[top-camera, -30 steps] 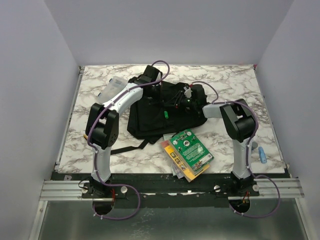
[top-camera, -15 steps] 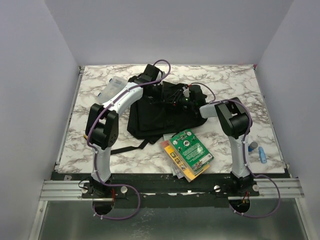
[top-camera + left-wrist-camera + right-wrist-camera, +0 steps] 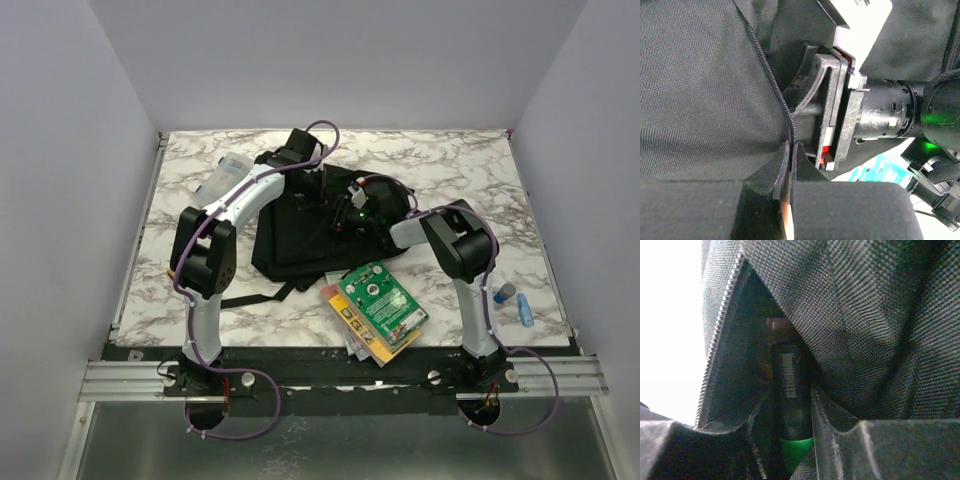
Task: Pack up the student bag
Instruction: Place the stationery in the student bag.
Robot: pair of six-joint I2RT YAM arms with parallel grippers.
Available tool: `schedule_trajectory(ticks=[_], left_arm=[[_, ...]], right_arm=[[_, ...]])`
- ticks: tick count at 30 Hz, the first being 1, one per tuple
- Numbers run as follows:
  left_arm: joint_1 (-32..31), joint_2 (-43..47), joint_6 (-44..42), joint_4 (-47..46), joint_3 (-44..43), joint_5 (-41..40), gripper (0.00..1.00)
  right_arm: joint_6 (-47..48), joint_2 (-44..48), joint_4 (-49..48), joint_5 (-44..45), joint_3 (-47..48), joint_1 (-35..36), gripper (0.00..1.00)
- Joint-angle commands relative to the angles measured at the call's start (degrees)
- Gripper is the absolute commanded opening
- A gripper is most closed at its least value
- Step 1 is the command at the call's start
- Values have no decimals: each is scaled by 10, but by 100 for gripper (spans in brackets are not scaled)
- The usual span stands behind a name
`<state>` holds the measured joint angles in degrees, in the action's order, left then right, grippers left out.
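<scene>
Pinching a thin fold of the student bag right at its zipper, the left gripper has its fingers pressed together w/ only fabric btwn them. It grips the bag near its middle, seen from the top cam.

The bag lies flat on the marble table, approx mid-table, w/ a strap trailing off its near-left corner.

The right gripper is pushed into the bag's opening from the bag's right side. Its jaws are partly open around a dark marker w/ a barcode label and a green end toward the wrist cam. Bag fabric drapes over and around the marker; its far tip is too dark to make out.

Off the bag:
- clear plastic case, just beside the bag's far-left corner
- stack of booklets, green one on top, touching or overlapping the bag's near-right edge
- small blue item and a short cylinder, well apart from the bag, to its right
</scene>
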<state>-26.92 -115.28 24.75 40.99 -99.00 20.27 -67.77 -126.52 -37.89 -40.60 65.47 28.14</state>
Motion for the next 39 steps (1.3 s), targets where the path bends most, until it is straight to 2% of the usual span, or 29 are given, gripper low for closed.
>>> schedule_trajectory(ticks=[1, 3, 6, 9, 16, 18, 25, 32, 35, 39], left_arm=[[5, 23, 4, -3, -11, -13, 0], [6, 20, 9, 0, -10, -24, 0], [15, 18, 29, 2, -6, -25, 0], [17, 20, 39, 1, 5, -46, 0], [15, -1, 53, -1, 6, -30, 0], [15, -2, 54, -1, 6, -33, 0], [15, -4, 57, -2, 7, -42, 0], [13, -7, 53, -1, 3, -32, 0], [13, -4, 48, -2, 0, -41, 0], [13, -9, 53, -1, 1, -39, 0]], right_arm=[[44, 14, 43, -21, 2, -17, 43], [73, 40, 70, -14, 5, -30, 54], [178, 85, 214, 49, 32, -32, 68], [240, 118, 284, 110, 40, -34, 71], [302, 163, 377, 237, 56, -34, 70], [304, 160, 390, 286, 69, -34, 63], [311, 101, 317, 375, 111, -3, 61], [332, 46, 314, 402, 154, 30, 66], [331, 35, 298, 448, 157, 45, 67], [331, 18, 403, 556, 206, 59, 56]])
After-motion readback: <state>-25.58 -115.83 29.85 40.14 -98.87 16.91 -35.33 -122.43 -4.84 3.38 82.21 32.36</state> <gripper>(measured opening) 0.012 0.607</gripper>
